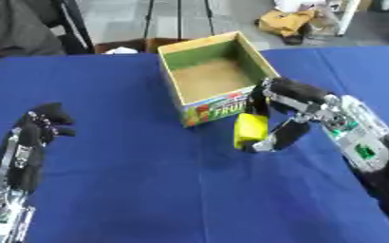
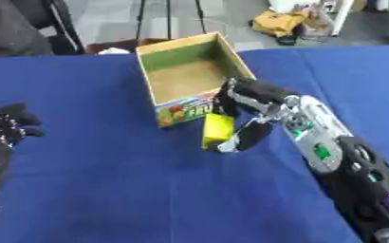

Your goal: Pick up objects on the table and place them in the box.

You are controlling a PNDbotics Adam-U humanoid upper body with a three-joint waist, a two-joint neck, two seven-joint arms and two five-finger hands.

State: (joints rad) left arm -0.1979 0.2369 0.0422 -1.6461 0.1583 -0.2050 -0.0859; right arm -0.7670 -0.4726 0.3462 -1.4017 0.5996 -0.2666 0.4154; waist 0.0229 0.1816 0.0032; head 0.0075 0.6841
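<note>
Now our right hand (image 1: 274, 124) pinches the yellow block (image 1: 250, 129), long axis upright, just below the box (image 1: 199, 111) front wall at frame centre; left hand (image 1: 33, 137) idle, relaxed.

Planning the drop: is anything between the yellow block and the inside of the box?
Only the box's near wall. The right hand holds the yellow block just outside it, below the rim. The box interior looks empty.

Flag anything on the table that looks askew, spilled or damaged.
Nothing stands out. The box sits upright and open, slightly turned on the blue table. The right hand holds a yellow object just outside its front corner. The left hand rests at the left.
</note>
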